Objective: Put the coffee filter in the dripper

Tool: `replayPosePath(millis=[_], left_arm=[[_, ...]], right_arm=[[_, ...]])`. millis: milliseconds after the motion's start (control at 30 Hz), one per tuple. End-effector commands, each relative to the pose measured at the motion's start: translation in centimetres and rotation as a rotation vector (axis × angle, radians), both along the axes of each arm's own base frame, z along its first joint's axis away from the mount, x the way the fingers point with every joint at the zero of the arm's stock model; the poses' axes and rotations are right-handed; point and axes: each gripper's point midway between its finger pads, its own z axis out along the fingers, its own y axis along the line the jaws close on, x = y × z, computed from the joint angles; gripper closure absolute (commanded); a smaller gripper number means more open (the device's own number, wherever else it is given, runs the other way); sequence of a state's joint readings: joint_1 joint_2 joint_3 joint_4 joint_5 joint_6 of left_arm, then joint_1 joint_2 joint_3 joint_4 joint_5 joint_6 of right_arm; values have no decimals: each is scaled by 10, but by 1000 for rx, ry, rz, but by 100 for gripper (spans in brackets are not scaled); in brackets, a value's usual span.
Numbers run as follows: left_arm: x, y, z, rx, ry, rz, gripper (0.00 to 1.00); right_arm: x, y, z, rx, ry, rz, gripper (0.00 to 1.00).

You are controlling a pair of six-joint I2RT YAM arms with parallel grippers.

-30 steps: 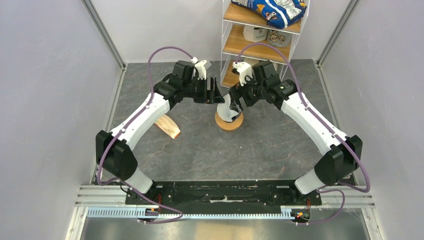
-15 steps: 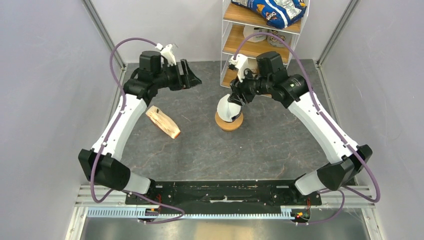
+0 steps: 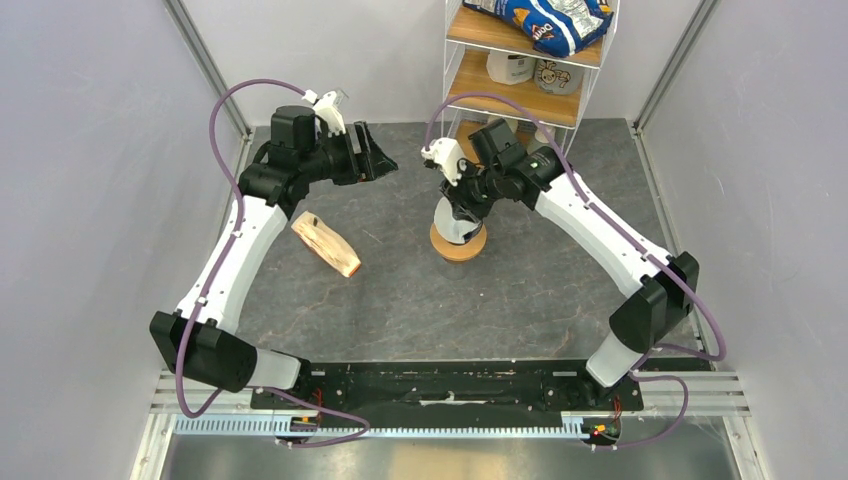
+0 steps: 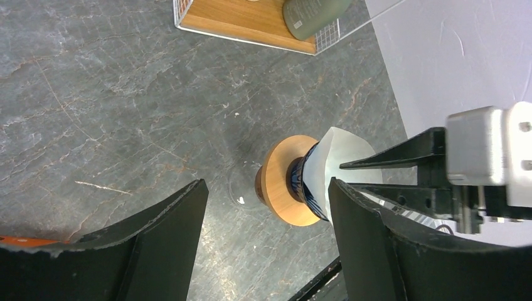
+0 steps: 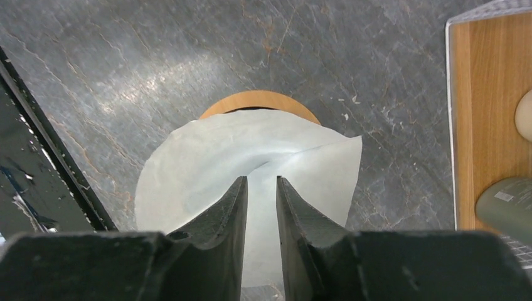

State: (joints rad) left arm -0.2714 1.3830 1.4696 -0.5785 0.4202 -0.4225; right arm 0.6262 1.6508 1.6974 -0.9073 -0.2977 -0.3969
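Observation:
The white coffee filter sits in the dark blue dripper, which rests on an orange-brown ring. In the right wrist view the coffee filter spreads wide below my right gripper. Its jaws stand only a narrow gap apart, tips at the paper's inside, with nothing between them. My right gripper hangs directly over the cone. My left gripper is open and empty, off to the left. From there it faces the filter and ring.
A cream-and-tan paper stack lies left of the ring. A wire-and-wood shelf stands at the back, close behind the right wrist, with a grey-green bottle on its lowest board. Grey walls enclose both sides.
My left arm drew back to the left, away from the dripper. My right gripper narrowed its jaws a lot and shifted over the filter's mouth.

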Motion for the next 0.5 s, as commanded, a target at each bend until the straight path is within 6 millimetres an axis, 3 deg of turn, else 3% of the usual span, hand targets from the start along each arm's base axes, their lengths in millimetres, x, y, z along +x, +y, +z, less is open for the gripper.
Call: replayPosePath(millis=[0, 267, 467], left_arm=[[-2, 1, 8, -21, -8, 16, 21], [0, 0, 5, -21, -1, 16, 21], [2, 0, 4, -19, -1, 14, 21]], right_arm=[[2, 0, -17, -53, -11, 11, 70], [-1, -1, -55, -98, 11, 23, 72], [1, 0, -67, -105, 17, 25, 74]])
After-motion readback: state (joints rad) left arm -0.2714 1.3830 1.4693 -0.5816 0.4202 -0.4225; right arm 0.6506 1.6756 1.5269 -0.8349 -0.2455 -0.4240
